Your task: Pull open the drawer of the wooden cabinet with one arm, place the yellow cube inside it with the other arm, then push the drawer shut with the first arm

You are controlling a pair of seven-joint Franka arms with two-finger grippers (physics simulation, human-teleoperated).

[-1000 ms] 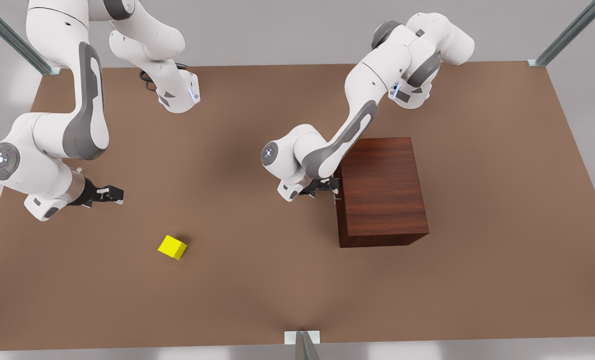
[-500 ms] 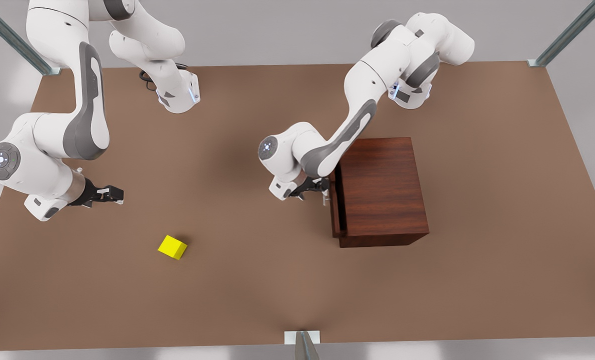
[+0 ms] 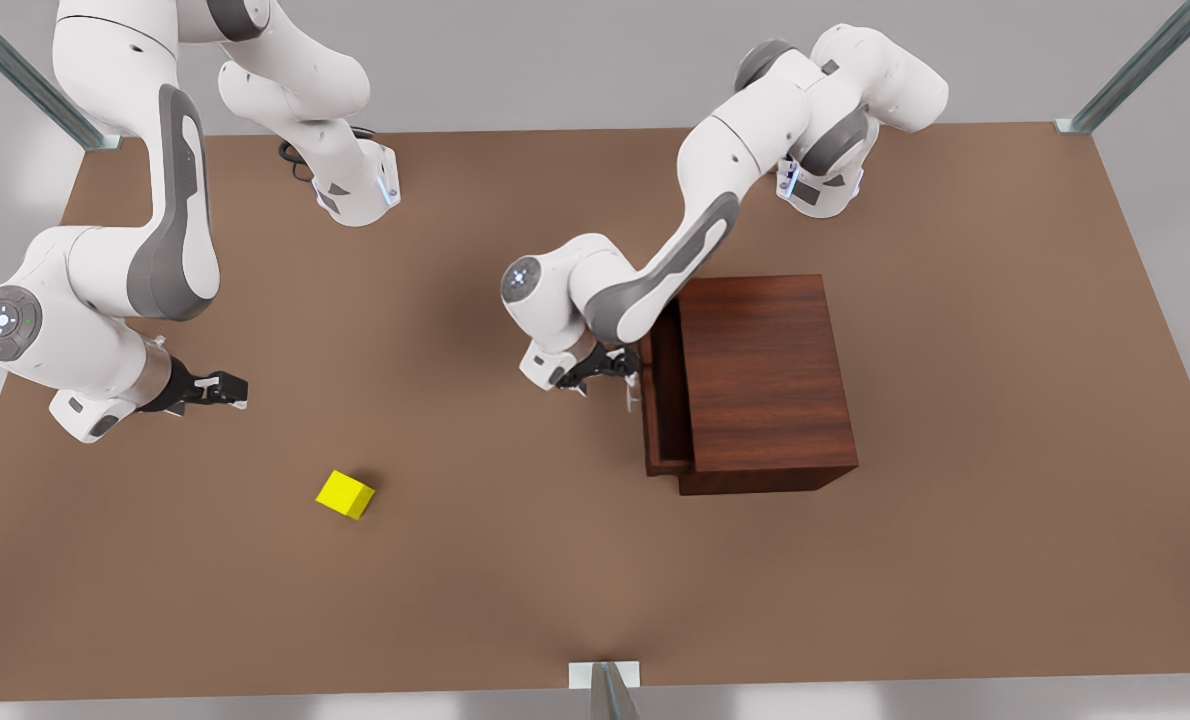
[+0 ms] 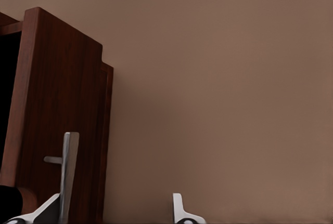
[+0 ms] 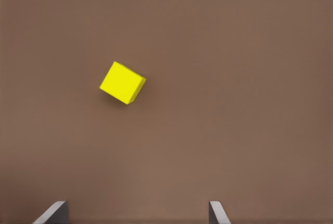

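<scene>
Left hand [image 3: 623, 383] at drawer [image 3: 661, 400], partly out

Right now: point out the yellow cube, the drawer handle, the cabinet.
small bright yellow cube [image 3: 345, 493], front view, top face
thin silver bar handle [image 4: 68, 174], left wrist view, bar middle
dark reddish-brown wooden cabinet [image 3: 765, 370], front view, top panel

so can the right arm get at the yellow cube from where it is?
Probably yes. The right gripper hangs open above bare table, and the yellow cube sits alone nearby with nothing between them. The left gripper is away at the drawer handle.
</scene>
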